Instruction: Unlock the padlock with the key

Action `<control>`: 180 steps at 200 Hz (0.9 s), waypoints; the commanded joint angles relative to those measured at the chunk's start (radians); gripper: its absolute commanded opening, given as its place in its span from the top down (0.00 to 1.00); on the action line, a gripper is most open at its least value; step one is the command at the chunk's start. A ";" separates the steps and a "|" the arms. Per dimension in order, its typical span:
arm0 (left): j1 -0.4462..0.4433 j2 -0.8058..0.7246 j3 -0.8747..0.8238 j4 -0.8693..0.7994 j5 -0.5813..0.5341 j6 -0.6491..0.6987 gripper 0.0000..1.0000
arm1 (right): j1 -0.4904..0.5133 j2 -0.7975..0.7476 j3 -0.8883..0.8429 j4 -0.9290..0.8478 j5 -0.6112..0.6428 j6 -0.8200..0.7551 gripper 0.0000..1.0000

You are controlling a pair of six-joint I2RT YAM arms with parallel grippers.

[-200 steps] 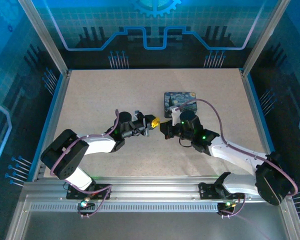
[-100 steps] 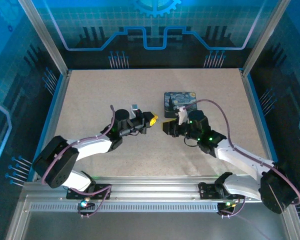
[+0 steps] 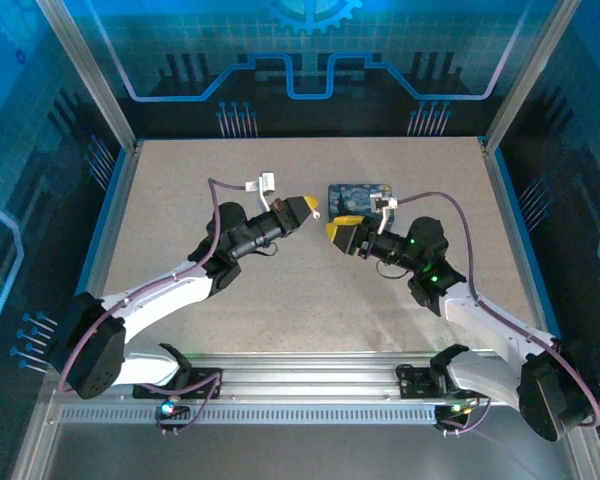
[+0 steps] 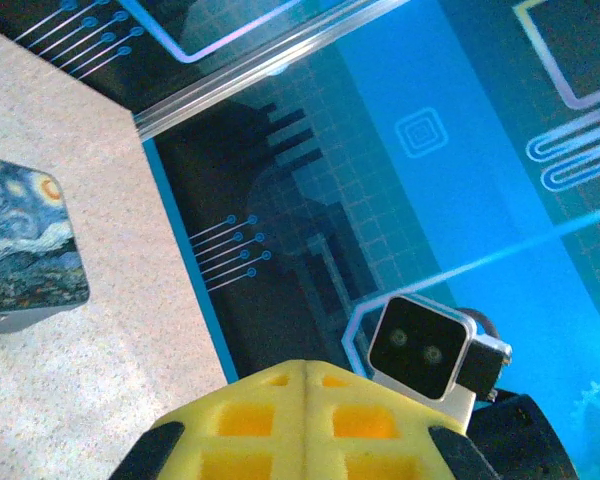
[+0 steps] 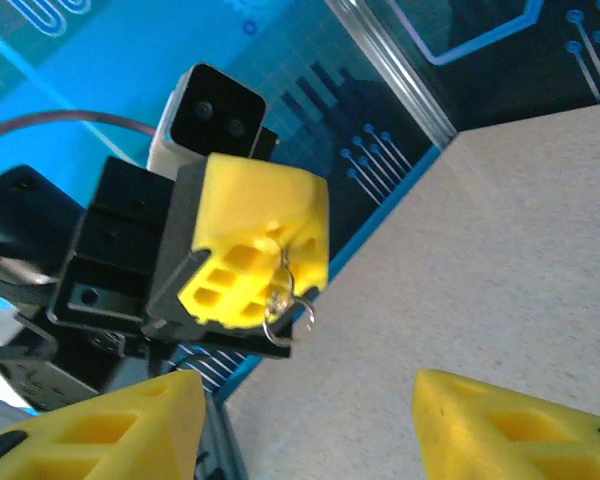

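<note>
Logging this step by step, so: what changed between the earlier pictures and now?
The right pincer opened and drew back a little to the right, nothing between its fingers. The left pincer swung toward the far edge, shut on what looks like the key. The tips, nearly touching before, now stand apart. The painted tin stayed put.

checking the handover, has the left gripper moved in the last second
Yes. In the top view the left gripper has moved toward the far edge: it was nearer than the starry tin, now level with its left side.
</note>
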 commanded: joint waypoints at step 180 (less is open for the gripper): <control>-0.023 -0.011 0.035 0.074 0.012 0.082 1.00 | 0.012 0.149 0.115 0.153 -0.074 0.118 0.68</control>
